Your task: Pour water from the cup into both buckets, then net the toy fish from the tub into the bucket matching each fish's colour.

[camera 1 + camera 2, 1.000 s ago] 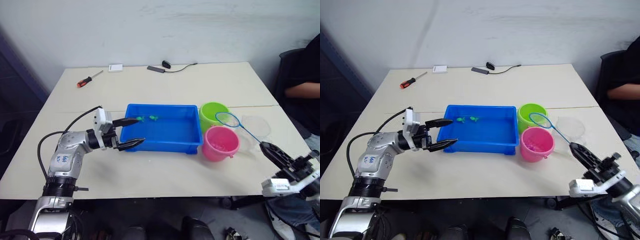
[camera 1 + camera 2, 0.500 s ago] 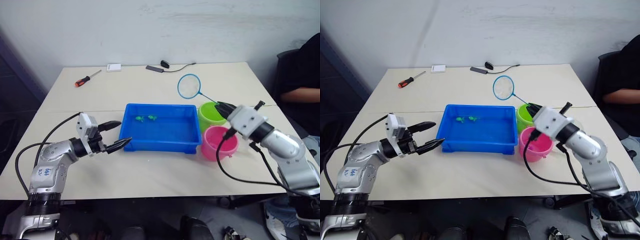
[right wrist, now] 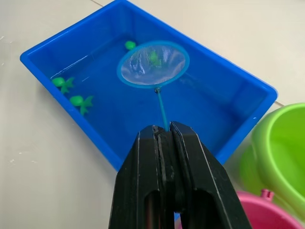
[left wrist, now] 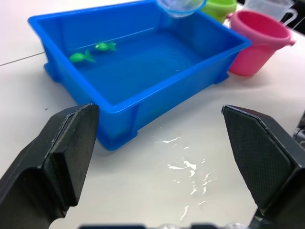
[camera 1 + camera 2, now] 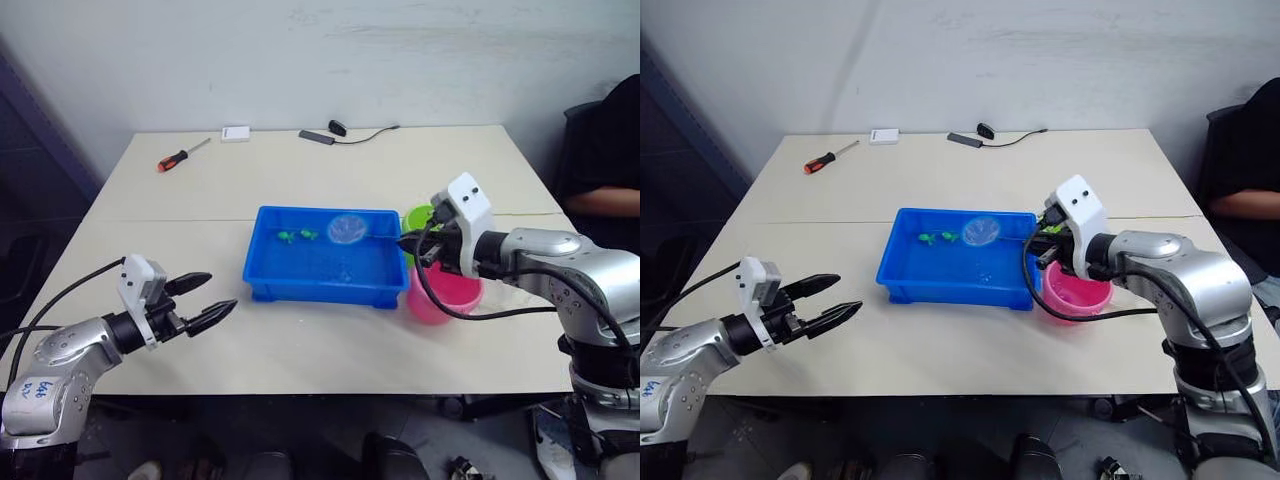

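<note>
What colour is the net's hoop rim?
Blue, around pale mesh; the net shows best in the right wrist view.

Even, soft overhead light; glare glints off wet patches on my desk (image 4: 186,167); near end effector fingers blur.

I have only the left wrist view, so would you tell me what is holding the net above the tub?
Observer: The right gripper is shut on the net's thin handle, reaching in from the tub's right end.
Operator: Thank you. Is anyone close to the table?
Observer: Yes, a person sits just past the table's right edge, beyond the right arm.
</note>
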